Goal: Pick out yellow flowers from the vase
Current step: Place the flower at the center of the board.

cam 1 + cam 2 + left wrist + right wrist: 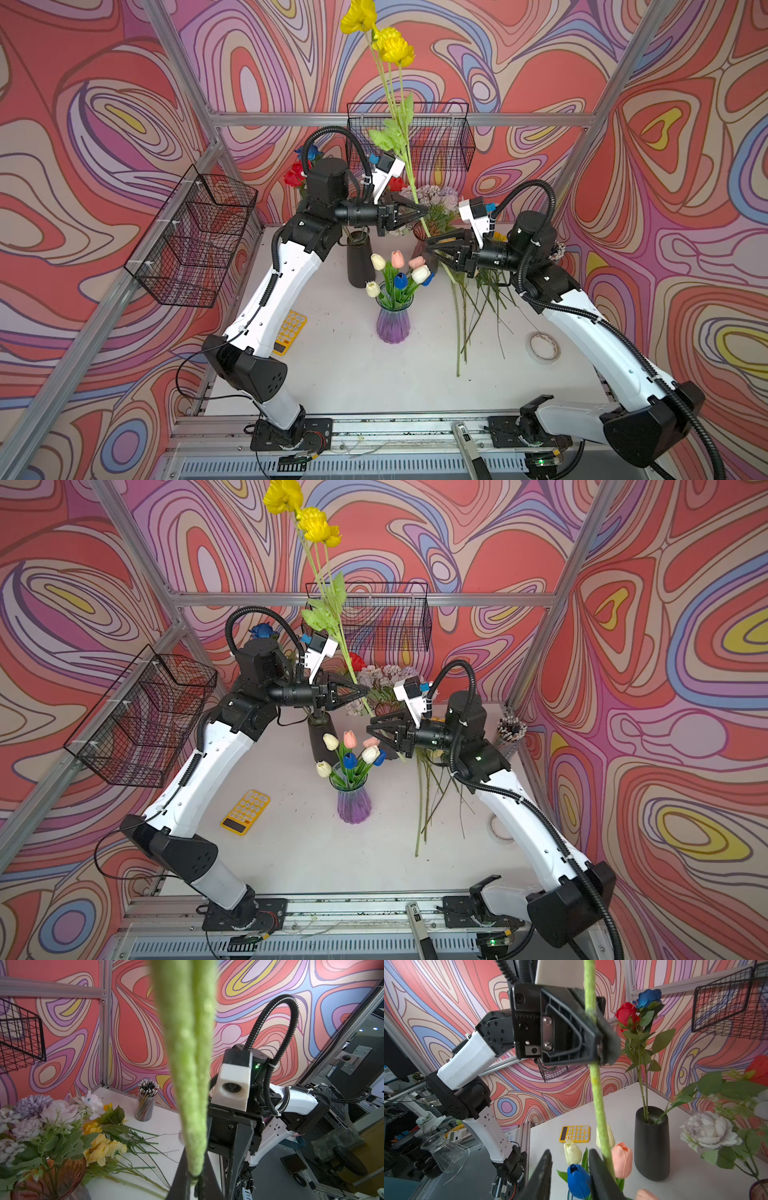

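A long green stem (pixel 409 166) (pixel 345 646) carrying yellow flowers (pixel 395 45) (pixel 320 525) rises high above the table in both top views. My left gripper (pixel 424 210) (pixel 365 690) (pixel 194 1180) is shut on this stem (pixel 187 1064). My right gripper (pixel 427 246) (pixel 371 725) (pixel 570 1167) sits just below it, open. The stem (pixel 598 1095) runs past the outside of one finger, with nothing between the jaws. Below stands a purple glass vase (pixel 392 324) (pixel 353 808) with white, pink and blue tulips. More yellow flowers (pixel 104 1149) lie on the table, stems (pixel 469 307) toward the front.
A black vase (pixel 359 262) with red and blue roses and an amber vase (pixel 47 1178) of lilac flowers stand behind. Wire baskets (pixel 407 137) (pixel 195 237) hang on the walls. A yellow calculator (pixel 291 332), a tape roll (pixel 543 347) and a pencil cup (pixel 511 729) are on the table.
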Tool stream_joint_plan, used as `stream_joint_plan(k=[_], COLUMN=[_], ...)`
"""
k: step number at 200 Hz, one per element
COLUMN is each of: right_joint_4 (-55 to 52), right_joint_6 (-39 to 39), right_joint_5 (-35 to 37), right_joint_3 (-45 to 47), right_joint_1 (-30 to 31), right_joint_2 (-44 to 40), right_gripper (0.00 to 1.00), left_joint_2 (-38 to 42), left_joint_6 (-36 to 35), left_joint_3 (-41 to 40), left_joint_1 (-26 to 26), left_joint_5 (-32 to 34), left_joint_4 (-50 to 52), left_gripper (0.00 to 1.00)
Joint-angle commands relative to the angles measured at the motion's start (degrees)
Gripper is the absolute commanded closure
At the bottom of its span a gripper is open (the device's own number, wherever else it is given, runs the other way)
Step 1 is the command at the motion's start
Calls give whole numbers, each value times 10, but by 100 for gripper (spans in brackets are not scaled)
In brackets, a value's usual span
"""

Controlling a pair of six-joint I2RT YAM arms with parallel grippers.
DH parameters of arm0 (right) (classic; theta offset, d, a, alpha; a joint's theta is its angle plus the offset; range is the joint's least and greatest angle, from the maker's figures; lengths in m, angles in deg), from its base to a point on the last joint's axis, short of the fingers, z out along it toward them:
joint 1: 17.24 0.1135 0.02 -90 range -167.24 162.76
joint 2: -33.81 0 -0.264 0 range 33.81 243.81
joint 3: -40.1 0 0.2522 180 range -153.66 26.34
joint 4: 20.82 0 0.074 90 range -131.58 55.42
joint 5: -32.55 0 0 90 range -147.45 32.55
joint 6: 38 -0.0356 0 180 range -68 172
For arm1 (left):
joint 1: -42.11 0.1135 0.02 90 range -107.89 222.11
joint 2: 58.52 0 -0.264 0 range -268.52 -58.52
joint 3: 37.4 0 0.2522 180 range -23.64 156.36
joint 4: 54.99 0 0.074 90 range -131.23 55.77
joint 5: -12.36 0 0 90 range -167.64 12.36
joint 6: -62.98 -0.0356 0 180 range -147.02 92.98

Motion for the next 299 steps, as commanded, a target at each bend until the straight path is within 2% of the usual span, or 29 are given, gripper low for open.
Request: stream_joint_plan(k=[1, 32, 55, 99, 130, 168, 190, 216, 242, 299], right_joint_4=[-38, -81, -77, -9, 19, 28, 14, 14, 24, 30], right_joint_6=[47, 78, 72, 22, -4, -12, -1, -2, -11, -20], right_joint_5=[34, 75, 44, -3, -5, 4, 18, 10, -12, -27], right_joint_3=[-15, -29, -31, -7, 6, 17, 15, 12, 10, 5], right_joint_1=[3, 3, 3, 3, 4, 3, 3, 3, 3, 3], right_joint_2=[-19, -8, 11, 30, 33, 28, 29, 35, 42, 54], right_gripper=[68, 63, 60, 62, 74, 97, 100, 99, 89, 89], left_joint_2=[-3, -1, -5, -13, -13, -11, -10, -10, -12, -18], left_joint_6=[-56, -65, -53, -36, -39, -59, -62, -59, -52, -38], left_joint_3=[30, 32, 33, 36, 36, 35, 32, 33, 33, 37], left_joint_1=[-4, -4, -3, -4, -5, -5, -4, -4, -4, -4], left_joint_5=[12, 14, -2, -15, -14, -3, -6, -14, -25, -46], left_joint_4=[73, 86, 74, 61, 66, 91, 92, 87, 78, 61], left_gripper=[100, 100, 100, 100, 100, 100, 100, 100, 100, 100])
